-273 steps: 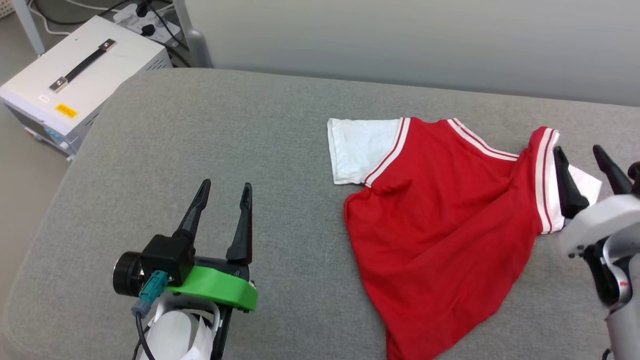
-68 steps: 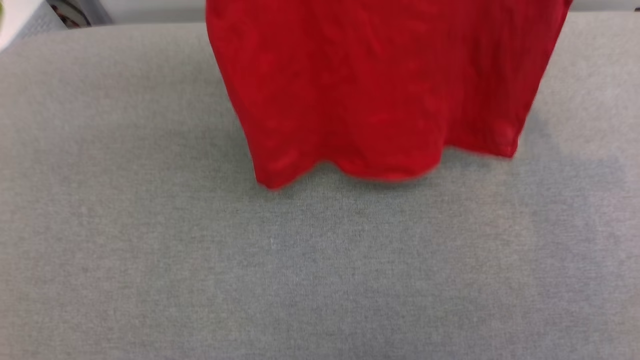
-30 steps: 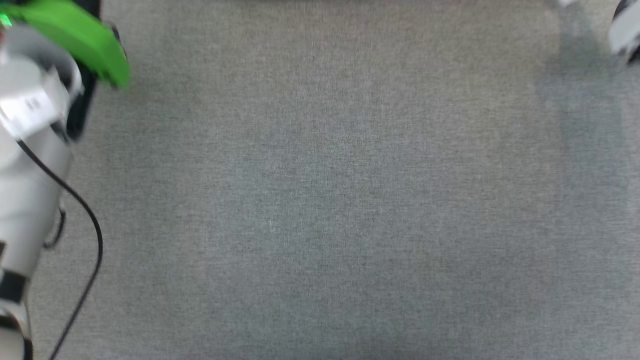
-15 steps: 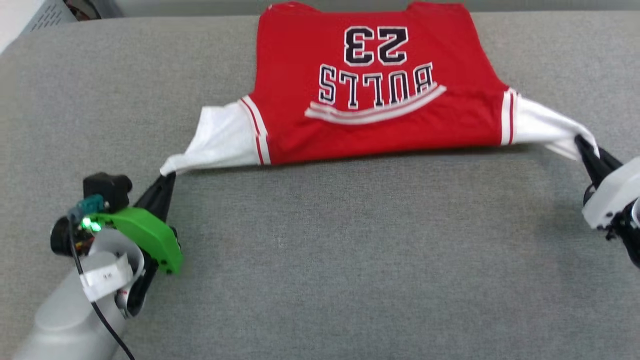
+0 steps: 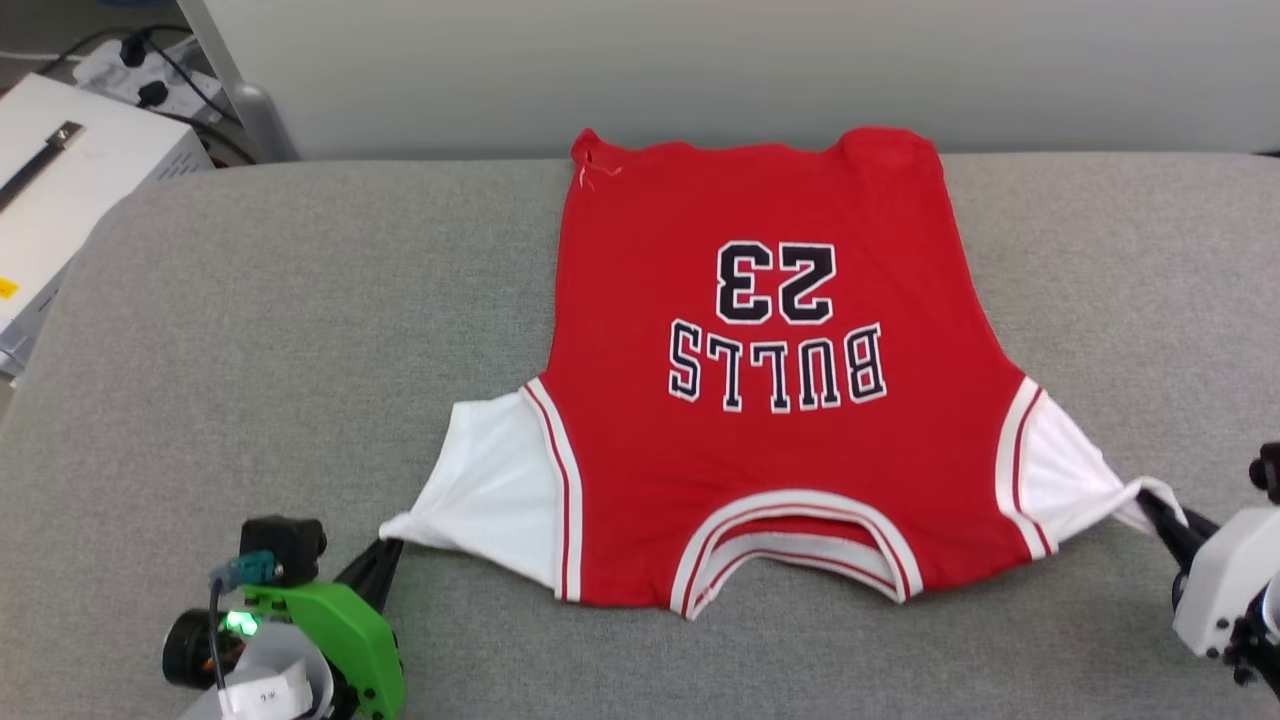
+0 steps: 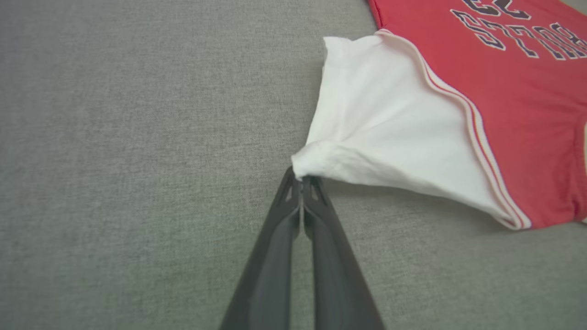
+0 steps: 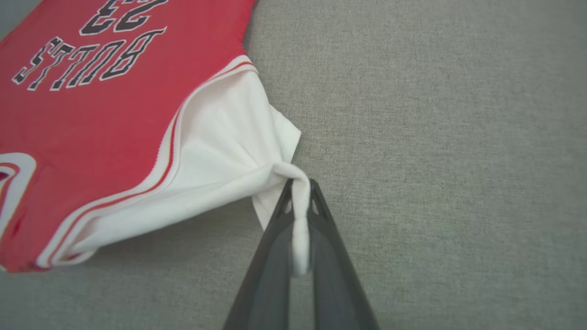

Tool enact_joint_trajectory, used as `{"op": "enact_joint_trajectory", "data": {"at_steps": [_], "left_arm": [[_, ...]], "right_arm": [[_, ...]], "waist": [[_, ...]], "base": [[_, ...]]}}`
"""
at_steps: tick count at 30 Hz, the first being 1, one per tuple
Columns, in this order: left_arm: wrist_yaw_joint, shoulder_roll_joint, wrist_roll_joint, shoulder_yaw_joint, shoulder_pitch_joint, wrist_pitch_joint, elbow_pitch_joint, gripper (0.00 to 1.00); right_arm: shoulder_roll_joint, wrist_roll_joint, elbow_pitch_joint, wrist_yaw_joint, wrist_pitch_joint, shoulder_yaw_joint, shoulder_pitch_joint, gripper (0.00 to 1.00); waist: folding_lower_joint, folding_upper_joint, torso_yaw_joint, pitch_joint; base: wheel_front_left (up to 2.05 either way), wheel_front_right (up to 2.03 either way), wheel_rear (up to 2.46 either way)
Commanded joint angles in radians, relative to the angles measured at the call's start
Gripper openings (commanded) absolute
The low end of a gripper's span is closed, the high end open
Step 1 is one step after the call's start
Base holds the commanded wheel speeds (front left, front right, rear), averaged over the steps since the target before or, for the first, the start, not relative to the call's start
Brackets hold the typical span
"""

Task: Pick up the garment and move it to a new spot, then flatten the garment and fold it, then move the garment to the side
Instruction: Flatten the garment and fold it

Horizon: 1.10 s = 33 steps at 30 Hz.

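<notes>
1. Head view: the shirt (image 5: 760, 420) is lying chest-up on the grey woven surface (image 5: 300, 350), stretching between the two grippers. Its collar (image 5: 785, 503) is facing them and its hem is lying on the far side. The left gripper (image 5: 388, 550) is pinching the tip of one white sleeve (image 5: 495, 480), and the right gripper (image 5: 1152, 505) is pinching the other. By the look of it, the move to a new spot is done and the flattening is nearly finished. Folding and setting aside are waiting.

2. Left wrist view: the fingers (image 6: 275, 256) are pressing tightly together on a bunched sleeve corner right at their tips. Beyond them and to their right, the soft white knit is fanning into a taut triangle. It is meeting the striped trim (image 6: 458, 98) and the red body. The edge nearest the tips is casting a shadow, so it is probably lifting slightly.

3. Right wrist view: the fingers (image 7: 270, 266) are clamping a rolled twist of white sleeve that is running down between them. Up and left of the tips, the thin, limp jersey cloth is spreading out smooth, showing black-and-white lettering. To their right, the coarse, felt-like surface is lying bare.
</notes>
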Motion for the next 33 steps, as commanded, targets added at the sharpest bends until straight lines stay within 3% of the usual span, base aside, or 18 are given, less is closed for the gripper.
{"op": "enact_joint_trajectory", "data": {"at_steps": [1,13,14,15,24,33], "left_arm": [[0.012,0.012,-0.014,-0.003,0.043,0.005,-0.005,0.00],[0.064,0.058,-0.043,-0.034,0.209,0.058,-0.163,0.00],[0.067,0.060,-0.041,-0.036,0.210,0.061,-0.175,0.00],[0.070,0.063,-0.038,-0.039,0.209,0.065,-0.190,0.00],[0.122,0.071,0.006,-0.067,0.178,0.118,-0.368,0.00],[0.197,0.141,0.075,-0.076,0.115,0.217,-0.663,0.00]], "right_arm": [[-0.018,0.018,-0.013,-0.002,0.016,0.006,0.044,0.00],[-0.083,0.111,-0.141,-0.002,0.125,-0.026,0.257,0.00],[-0.083,0.115,-0.147,-0.002,0.128,-0.035,0.260,0.14],[-0.084,0.116,-0.154,-0.002,0.136,-0.044,0.261,1.00],[-0.115,0.125,-0.264,-0.002,0.266,-0.175,0.172,1.00],[-0.097,0.025,-0.347,-0.002,0.556,-0.342,-0.108,1.00]], "waist": [[0.0001,0.0120,0.003,-0.058],[0.0001,0.0120,0.013,-0.097],[0.0001,0.0120,0.014,-0.094],[0.0001,0.0120,0.015,-0.090],[0.0001,0.0120,0.050,-0.003],[0.0001,0.0120,0.146,0.218]], "base": [[0.00,0.00,0.00],[0.00,0.00,0.00],[0.00,0.00,0.00],[0.00,0.00,0.00],[0.00,0.00,0.00],[0.00,0.00,0.00]]}}
